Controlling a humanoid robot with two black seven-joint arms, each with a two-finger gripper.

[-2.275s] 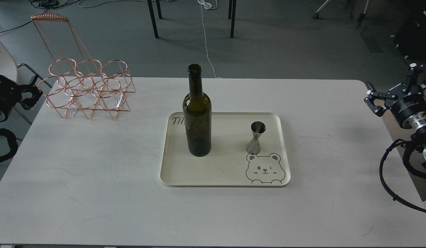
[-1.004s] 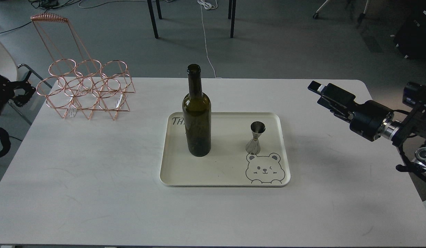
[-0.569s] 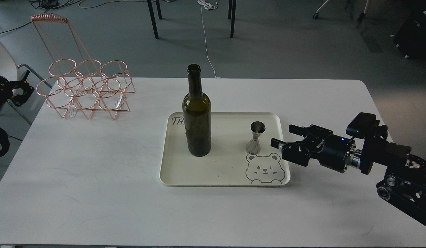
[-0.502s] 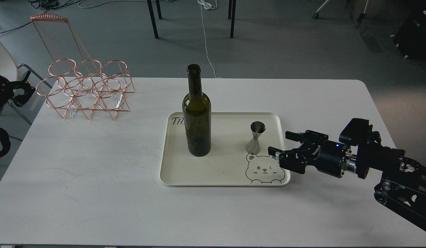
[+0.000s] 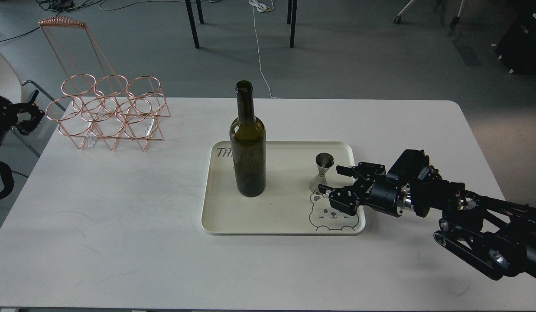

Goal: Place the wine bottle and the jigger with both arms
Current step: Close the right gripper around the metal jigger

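The dark olive-green wine bottle (image 5: 248, 143) stands upright on the left half of a cream tray (image 5: 276, 212). The small silver jigger (image 5: 322, 171) stands upright on the tray's right side, above a bear drawing. My right gripper (image 5: 332, 180) reaches in from the right, open, with its fingers just right of the jigger at its height, not closed on it. My left gripper (image 5: 28, 117) is off the table's far left edge, small and dark.
A copper wire bottle rack (image 5: 107, 110) stands at the table's back left. The white table (image 5: 120, 216) has rounded corners. Chair and table legs stand on the floor behind.
My right arm swung down from the right edge and moved left across the table to the jigger, gripper open. The left arm drew back slightly. Bottle and jigger have not moved.
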